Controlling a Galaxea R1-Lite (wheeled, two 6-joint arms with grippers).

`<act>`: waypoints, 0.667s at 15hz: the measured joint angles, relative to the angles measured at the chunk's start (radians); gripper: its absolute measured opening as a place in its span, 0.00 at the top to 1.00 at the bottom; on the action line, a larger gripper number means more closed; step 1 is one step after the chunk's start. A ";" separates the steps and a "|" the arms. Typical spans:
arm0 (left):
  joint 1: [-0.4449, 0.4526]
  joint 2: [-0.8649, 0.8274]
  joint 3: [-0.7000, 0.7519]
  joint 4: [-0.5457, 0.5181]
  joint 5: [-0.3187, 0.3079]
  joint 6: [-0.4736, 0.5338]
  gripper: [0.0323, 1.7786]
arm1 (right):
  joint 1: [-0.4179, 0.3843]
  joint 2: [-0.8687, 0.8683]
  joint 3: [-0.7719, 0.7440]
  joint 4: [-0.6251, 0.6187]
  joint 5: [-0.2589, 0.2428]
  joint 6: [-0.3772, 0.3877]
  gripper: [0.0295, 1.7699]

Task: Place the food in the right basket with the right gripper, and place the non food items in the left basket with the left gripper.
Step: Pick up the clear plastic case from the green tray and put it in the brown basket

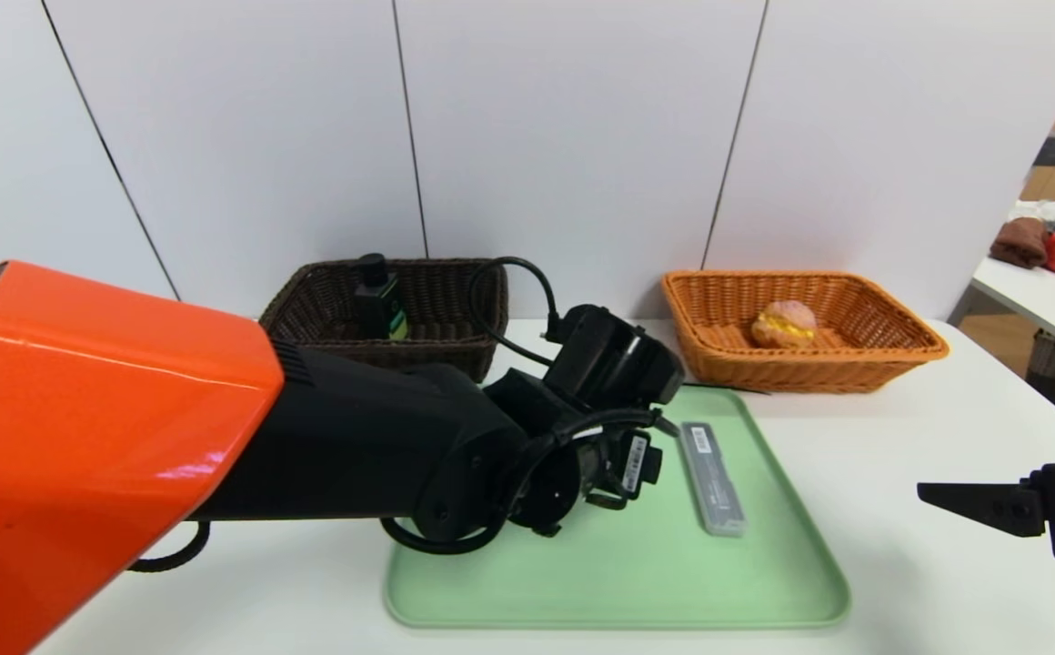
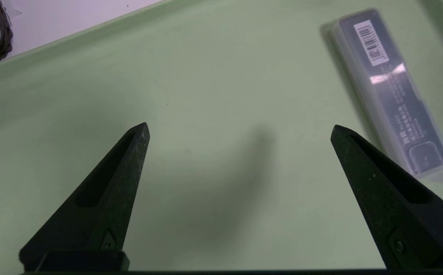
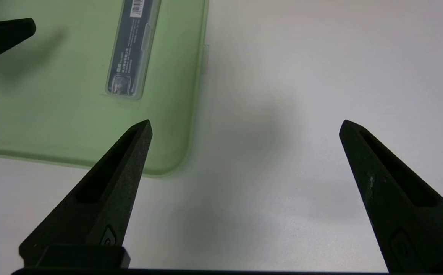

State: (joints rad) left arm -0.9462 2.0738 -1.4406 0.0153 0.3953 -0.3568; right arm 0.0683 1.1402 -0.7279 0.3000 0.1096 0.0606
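The left arm's orange shell fills the near left and hides that corner of the white table (image 1: 900, 437). Behind it the dark left basket (image 1: 441, 300) sits at the far edge, the black pump bottle (image 1: 378, 298) upright inside, its base partly hidden by the rim. The left gripper (image 2: 238, 130) hangs over the green tray (image 1: 618, 573), fingers spread wide, holding nothing. The grey case (image 1: 712, 476) lies flat near the tray's right edge. The bun (image 1: 784, 325) rests in the orange right basket (image 1: 855, 364). The right gripper (image 3: 244, 126), cut off at the right edge, hovers wide open and empty over bare table.
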 joint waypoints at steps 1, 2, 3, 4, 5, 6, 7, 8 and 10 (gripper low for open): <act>-0.011 0.017 -0.040 0.023 0.028 -0.015 0.05 | 0.000 0.000 0.008 -0.003 0.000 0.001 0.04; -0.022 0.037 -0.086 0.056 0.064 -0.035 0.05 | 0.000 0.000 0.012 -0.004 0.000 0.001 0.04; -0.033 0.058 -0.127 0.087 0.096 -0.054 0.05 | 0.000 0.000 0.015 -0.004 0.000 0.000 0.04; -0.044 0.077 -0.166 0.114 0.117 -0.075 0.05 | 0.000 0.000 0.016 -0.004 0.000 0.000 0.04; -0.057 0.096 -0.204 0.137 0.130 -0.099 0.05 | 0.000 0.001 0.017 -0.004 0.000 0.000 0.04; -0.068 0.112 -0.240 0.160 0.140 -0.119 0.05 | 0.000 0.001 0.018 -0.004 0.000 0.000 0.04; -0.077 0.131 -0.277 0.187 0.153 -0.135 0.05 | 0.000 0.001 0.021 -0.004 0.001 0.000 0.04; -0.086 0.152 -0.318 0.216 0.168 -0.151 0.05 | 0.000 0.001 0.024 -0.005 0.001 0.002 0.04; -0.107 0.196 -0.413 0.286 0.192 -0.188 0.05 | 0.001 0.001 0.031 -0.006 0.010 0.009 0.04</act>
State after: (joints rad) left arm -1.0530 2.2696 -1.8536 0.3015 0.5872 -0.5445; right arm 0.0691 1.1411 -0.6966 0.2938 0.1196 0.0696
